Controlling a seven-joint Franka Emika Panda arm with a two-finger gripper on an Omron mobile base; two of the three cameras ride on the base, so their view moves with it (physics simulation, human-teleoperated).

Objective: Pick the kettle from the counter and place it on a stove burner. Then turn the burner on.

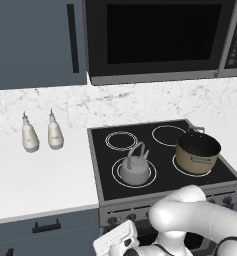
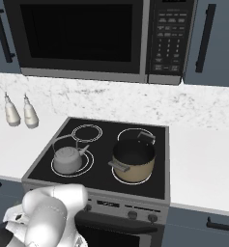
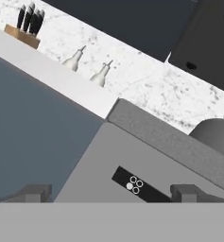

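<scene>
Hand (image 3: 111, 193) well below kettle (image 1: 134, 166)

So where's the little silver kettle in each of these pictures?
Left base view: kettle sits on the front-left ringed burner, left of the tan pot.
Right base view: kettle sits at centre-left, again on the front-left burner, left of the pot.
Hand view: I cannot make it out here.
Shared landmark: the two white bottles by the wall.
</scene>
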